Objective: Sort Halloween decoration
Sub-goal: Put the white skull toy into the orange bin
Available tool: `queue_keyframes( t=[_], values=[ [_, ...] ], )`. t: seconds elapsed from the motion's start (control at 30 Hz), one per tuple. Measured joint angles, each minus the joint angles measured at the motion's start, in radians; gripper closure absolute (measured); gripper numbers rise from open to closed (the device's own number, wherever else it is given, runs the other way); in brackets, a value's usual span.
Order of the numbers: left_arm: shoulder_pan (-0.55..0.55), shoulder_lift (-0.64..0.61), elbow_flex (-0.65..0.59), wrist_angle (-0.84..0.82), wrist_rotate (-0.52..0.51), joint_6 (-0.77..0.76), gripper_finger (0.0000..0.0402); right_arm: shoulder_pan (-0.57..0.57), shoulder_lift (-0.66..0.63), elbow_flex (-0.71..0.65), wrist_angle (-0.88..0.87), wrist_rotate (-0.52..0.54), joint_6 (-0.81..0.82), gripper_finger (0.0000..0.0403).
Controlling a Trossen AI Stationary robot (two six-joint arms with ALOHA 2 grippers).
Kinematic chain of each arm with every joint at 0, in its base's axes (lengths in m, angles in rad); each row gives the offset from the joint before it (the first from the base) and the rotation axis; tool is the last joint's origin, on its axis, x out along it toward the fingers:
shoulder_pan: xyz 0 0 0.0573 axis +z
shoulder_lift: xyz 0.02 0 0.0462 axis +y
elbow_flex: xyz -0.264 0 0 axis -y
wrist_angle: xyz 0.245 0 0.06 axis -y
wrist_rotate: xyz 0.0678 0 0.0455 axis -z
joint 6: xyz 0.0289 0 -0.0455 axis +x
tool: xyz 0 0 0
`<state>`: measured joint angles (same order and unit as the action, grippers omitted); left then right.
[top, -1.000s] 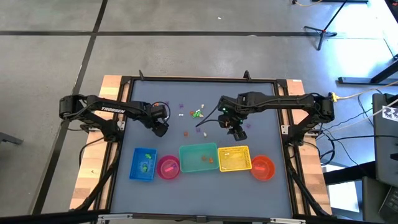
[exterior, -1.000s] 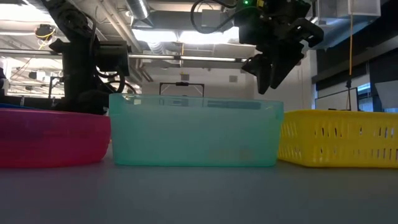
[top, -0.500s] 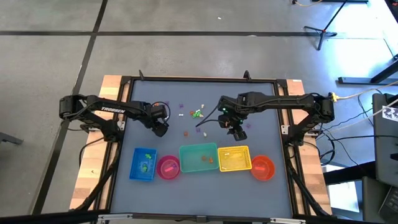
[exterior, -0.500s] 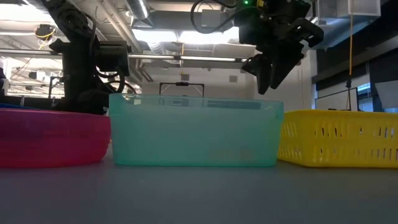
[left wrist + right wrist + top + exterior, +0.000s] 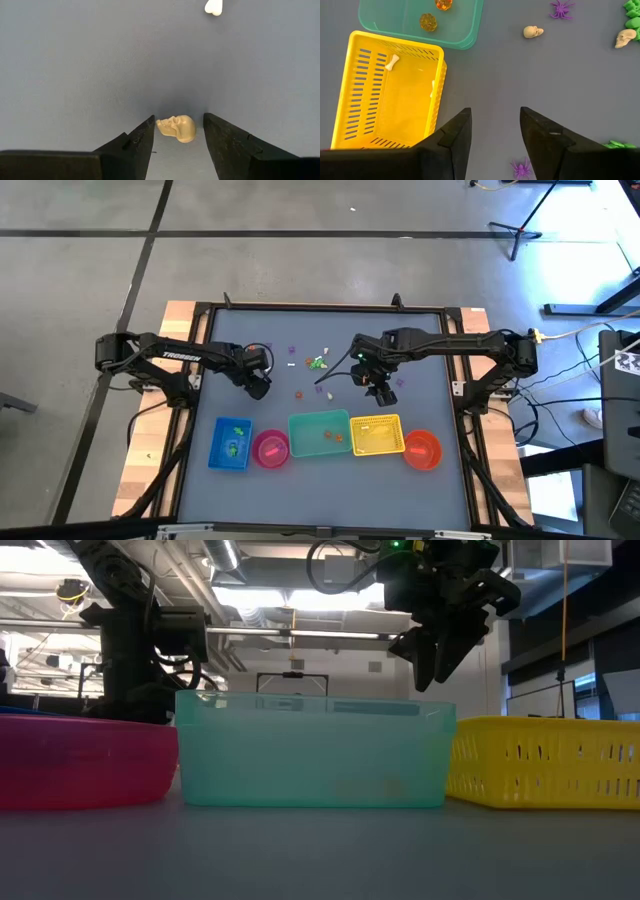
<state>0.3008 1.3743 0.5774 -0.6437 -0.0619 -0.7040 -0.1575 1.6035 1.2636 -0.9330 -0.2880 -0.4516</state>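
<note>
Tiny trinkets lie scattered on the grey table: a green cluster [image 5: 318, 363], purple spiders [image 5: 561, 8], cream skulls [image 5: 533, 31] and an orange piece [image 5: 298, 393]. My left gripper [image 5: 258, 387] is low over the table and open. Its fingers stand on either side of a cream skull [image 5: 179, 128] that lies on its side, with a narrow gap showing at each finger. A white bone [image 5: 214, 6] lies farther off. My right gripper [image 5: 380, 392] hangs open and empty well above the table [image 5: 435, 665], beside the yellow basket [image 5: 390, 95].
Five containers stand in a row near the table's near edge: blue [image 5: 231, 443], pink [image 5: 270, 448], teal [image 5: 320, 434] with orange pumpkins [image 5: 427, 21], the yellow basket [image 5: 376, 434] with a bone [image 5: 392, 61], and orange [image 5: 422, 449]. A raised frame borders the table.
</note>
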Motion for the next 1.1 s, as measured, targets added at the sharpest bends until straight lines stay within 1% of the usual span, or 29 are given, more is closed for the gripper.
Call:
queue_keyframes(
  t=[0.13,0.33,0.47,0.9,1.1],
  values=[
    [0.0,0.0,0.0,-0.001,0.001,0.0,0.0244,0.0,0.0,0.0,0.0,0.0,0.0,0.0237],
    [0.0,0.0,0.0,0.0,0.006,-0.003,0.0276,0.0,0.0,0.0,0.0,0.0,0.0,0.0237],
    [0.0,0.0,0.0,0.0,0.006,-0.004,0.0291,0.0,0.0,0.0,0.0,0.0,0.0,0.0237],
    [0.0,0.0,0.0,0.001,0.006,-0.004,0.0297,0.0,0.0,0.0,0.0,0.0,0.0,0.0237],
    [0.0,0.0,0.0,0.004,0.009,-0.004,0.0316,0.0,0.0,0.0,0.0,0.0,0.0,0.0237]
  ],
)
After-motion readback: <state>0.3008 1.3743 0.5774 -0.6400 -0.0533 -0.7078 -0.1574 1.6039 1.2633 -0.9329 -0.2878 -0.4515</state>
